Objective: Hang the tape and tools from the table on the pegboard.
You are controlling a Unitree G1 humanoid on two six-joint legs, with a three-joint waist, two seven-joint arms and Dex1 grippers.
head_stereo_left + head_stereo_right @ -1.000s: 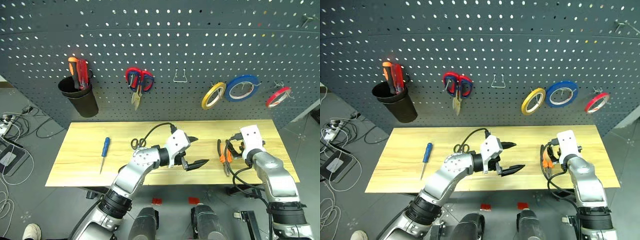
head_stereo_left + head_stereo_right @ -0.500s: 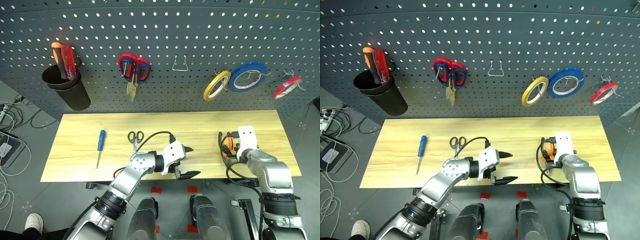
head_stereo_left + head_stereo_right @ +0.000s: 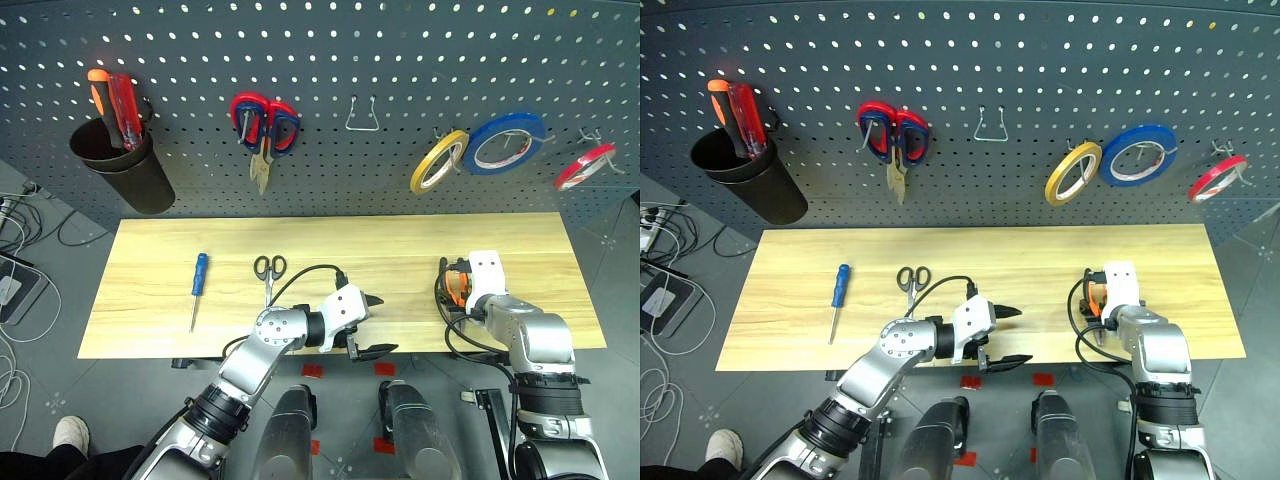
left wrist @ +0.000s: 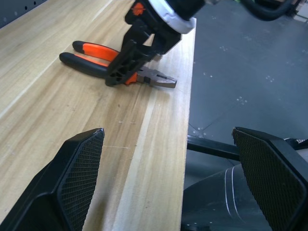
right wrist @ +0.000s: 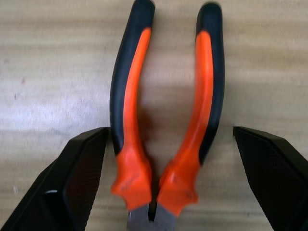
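orange-and-black pliers [image 5: 166, 120], blue tape [image 3: 504, 143], seemingly pale wood table [image 3: 350, 250]

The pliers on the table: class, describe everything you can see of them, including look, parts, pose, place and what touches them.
The pliers have curved orange-and-black handles, seemingly rubbery, and grey metal jaws, shut or nearly so. They lie flat on the pale wooden table near its right front, handles spread slightly and pointing toward the pegboard. The open right gripper straddles them, one finger either side by the joint; contact cannot be told.
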